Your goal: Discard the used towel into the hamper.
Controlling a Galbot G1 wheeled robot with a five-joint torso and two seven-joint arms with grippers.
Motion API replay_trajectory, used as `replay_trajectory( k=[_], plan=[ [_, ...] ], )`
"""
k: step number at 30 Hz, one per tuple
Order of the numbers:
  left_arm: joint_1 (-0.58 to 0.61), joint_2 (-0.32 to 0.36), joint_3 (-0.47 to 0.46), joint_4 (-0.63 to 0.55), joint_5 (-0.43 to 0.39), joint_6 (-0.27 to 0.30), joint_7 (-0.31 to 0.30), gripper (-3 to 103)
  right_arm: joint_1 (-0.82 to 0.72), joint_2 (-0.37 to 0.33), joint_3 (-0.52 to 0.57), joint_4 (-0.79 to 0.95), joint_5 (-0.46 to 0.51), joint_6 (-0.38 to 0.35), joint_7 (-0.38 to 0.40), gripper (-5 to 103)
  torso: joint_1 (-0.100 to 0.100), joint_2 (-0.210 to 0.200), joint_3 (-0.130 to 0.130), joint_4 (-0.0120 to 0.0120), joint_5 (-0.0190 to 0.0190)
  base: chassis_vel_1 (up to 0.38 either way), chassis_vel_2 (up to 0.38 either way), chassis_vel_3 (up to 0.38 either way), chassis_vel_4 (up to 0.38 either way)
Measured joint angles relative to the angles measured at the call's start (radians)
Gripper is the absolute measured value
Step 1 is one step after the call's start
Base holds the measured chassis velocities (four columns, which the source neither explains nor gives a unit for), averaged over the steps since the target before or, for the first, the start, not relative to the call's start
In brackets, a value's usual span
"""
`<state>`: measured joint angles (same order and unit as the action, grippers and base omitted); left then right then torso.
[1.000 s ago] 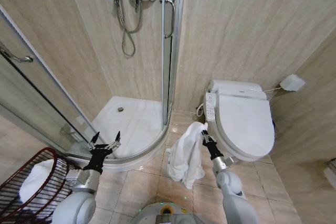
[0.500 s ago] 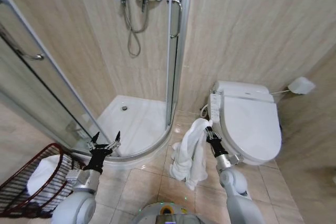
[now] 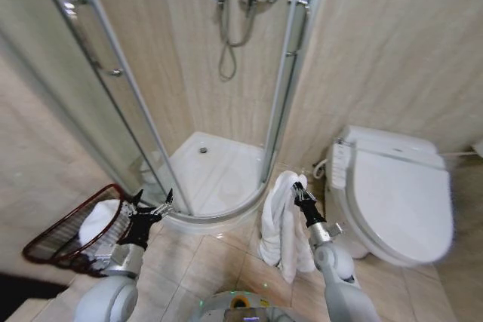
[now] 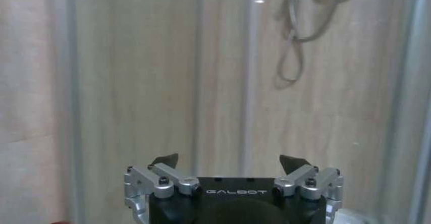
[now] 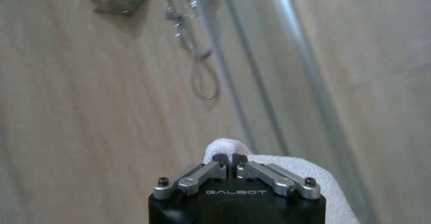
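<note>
At the far left of the head view, the hamper (image 3: 75, 235) stands upright on the floor (image 3: 204, 269), its open mouth facing up, with something white (image 3: 102, 220) bundled inside. Just beside its rim, the left claw (image 3: 149, 203) is raised with its fingers spread wide and nothing between them; the left wrist view shows the same claw (image 4: 229, 162) with its two dark tips well apart, facing the shower glass. Behind it stands the shower stall (image 3: 211, 111), with its curved glass door and white tray (image 3: 215, 175), the hose (image 3: 226, 50) hanging from the mixer on the tiled wall.

To the right of the stall's door edge, the right claw (image 3: 299, 192) is pressed together on the top fold of the towel (image 3: 283, 224), which hangs down in long white folds beside the arm, its lower end near the floor. In the right wrist view the claw (image 5: 227, 159) has its tips shut tight, with towel (image 5: 316, 183) bulging behind and around them. The towel is well apart from the hamper, with the left arm between them.

Farthest right is the toilet (image 3: 396, 194), lid closed, close beside the towel.
</note>
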<state>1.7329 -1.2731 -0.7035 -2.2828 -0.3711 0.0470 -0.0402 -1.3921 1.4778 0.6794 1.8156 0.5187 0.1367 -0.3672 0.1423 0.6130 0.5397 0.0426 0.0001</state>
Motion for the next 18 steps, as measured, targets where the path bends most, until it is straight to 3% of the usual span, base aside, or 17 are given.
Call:
replay_trajectory(
  k=[10, 18],
  plan=[
    [0.000, 0.000, 0.000, 0.000, 0.000, 0.000, 0.000, 98, 0.003, 0.002, -0.007, 0.017, 0.001, -0.003, 0.009, 3, 0.000, 0.000, 0.000, 0.0001, -0.0001, 0.128, 0.126, 0.125, 0.125],
    [0.000, 0.000, 0.000, 0.000, 0.000, 0.000, 0.000, 98, -0.003, 0.012, -0.019, 0.058, -0.041, 0.029, 0.106, 3, 0.000, 0.000, 0.000, 0.0001, -0.0002, 0.129, 0.121, 0.128, 0.118]
  ],
)
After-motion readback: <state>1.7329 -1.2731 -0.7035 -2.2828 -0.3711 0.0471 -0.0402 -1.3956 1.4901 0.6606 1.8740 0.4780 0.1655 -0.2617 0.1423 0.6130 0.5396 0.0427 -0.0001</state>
